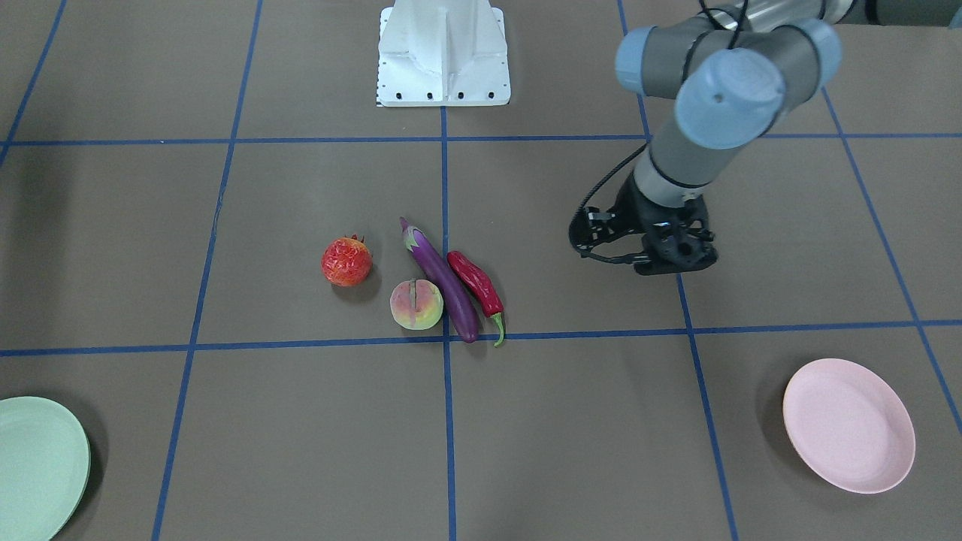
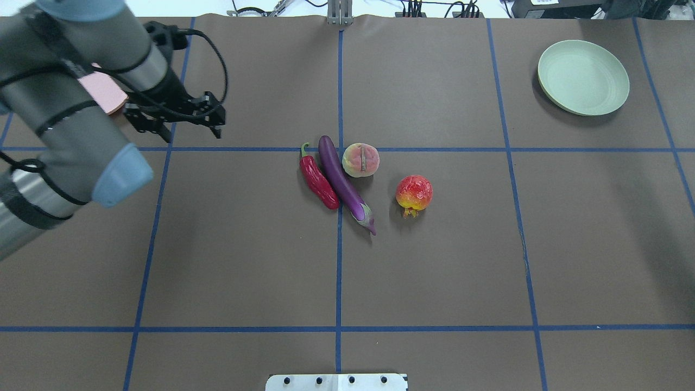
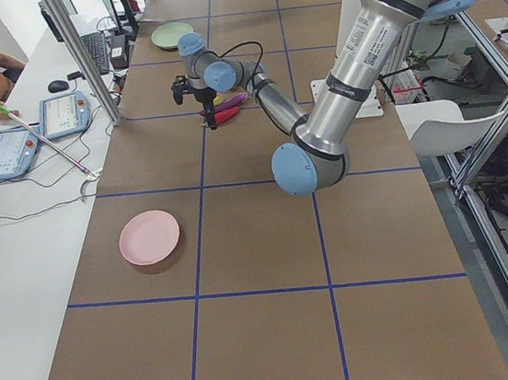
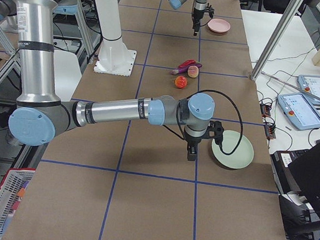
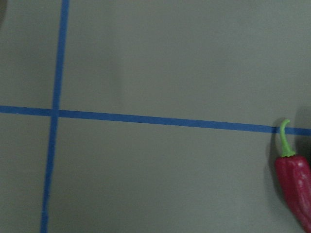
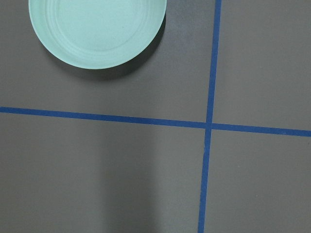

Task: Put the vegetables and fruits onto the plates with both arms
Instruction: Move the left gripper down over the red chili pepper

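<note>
Brown paper with blue tape lines covers the table (image 1: 301,436). A pink plate (image 1: 849,424) and a green plate (image 1: 37,466) sit near opposite ends, the green one cut by the front view's edge. All the food lies on the paper mid-table, well apart from both plates. The chili (image 1: 477,284) is just beside the eggplant (image 1: 443,282), the peach (image 1: 415,304) lies against its other side, and the round red fruit (image 1: 346,261) is near them but apart. The left gripper (image 3: 211,119) hangs between chili and pink plate, and the right gripper (image 4: 191,154) hangs just beside the green plate. The left gripper is spread open, but I cannot tell whether the right one is spread or closed.
</note>
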You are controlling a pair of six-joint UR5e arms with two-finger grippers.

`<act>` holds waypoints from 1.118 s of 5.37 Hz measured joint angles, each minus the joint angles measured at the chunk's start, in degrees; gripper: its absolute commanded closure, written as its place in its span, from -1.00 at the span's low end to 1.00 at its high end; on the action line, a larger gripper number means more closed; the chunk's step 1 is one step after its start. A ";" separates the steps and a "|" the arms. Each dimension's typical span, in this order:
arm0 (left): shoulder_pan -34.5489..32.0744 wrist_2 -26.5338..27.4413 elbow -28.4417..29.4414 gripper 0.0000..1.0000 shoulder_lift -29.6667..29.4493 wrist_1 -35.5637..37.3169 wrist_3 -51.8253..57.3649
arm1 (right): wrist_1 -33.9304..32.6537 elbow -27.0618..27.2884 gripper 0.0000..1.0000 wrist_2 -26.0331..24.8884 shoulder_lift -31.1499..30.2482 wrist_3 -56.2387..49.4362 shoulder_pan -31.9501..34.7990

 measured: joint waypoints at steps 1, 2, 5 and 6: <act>2.85 1.60 5.93 -0.99 -3.03 -5.40 -5.41 | 0.03 0.03 -1.00 0.96 0.57 2.92 0.00; 4.82 3.14 11.17 -0.94 -6.35 -7.99 -8.45 | 0.05 0.03 -1.00 1.60 0.84 4.01 0.00; 7.11 4.82 19.37 -0.51 -12.20 -9.01 -11.28 | 0.05 -0.28 -1.00 1.91 1.04 4.32 0.00; 7.41 4.95 20.41 -0.48 -12.43 -9.65 -11.36 | 0.05 -0.39 -1.00 1.91 1.08 4.33 0.00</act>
